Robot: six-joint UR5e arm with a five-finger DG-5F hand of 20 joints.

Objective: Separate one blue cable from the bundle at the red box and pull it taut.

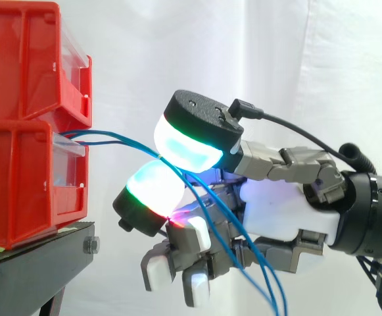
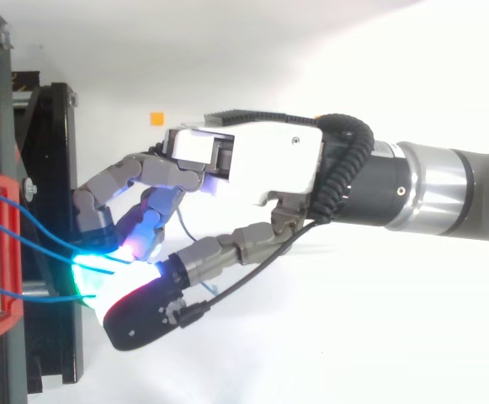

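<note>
Blue cable point(image 1: 125, 140) pinched by robot hand point(image 1: 276, 204); red box point(image 1: 20, 184) just beside.

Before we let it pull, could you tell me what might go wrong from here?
1. Several cables run together between the hand's pads, so it may tension more than one.
2. The pads are rounded, so the cables could slip out under load.
3. A hard pull might drag the bin along the stand.
</note>
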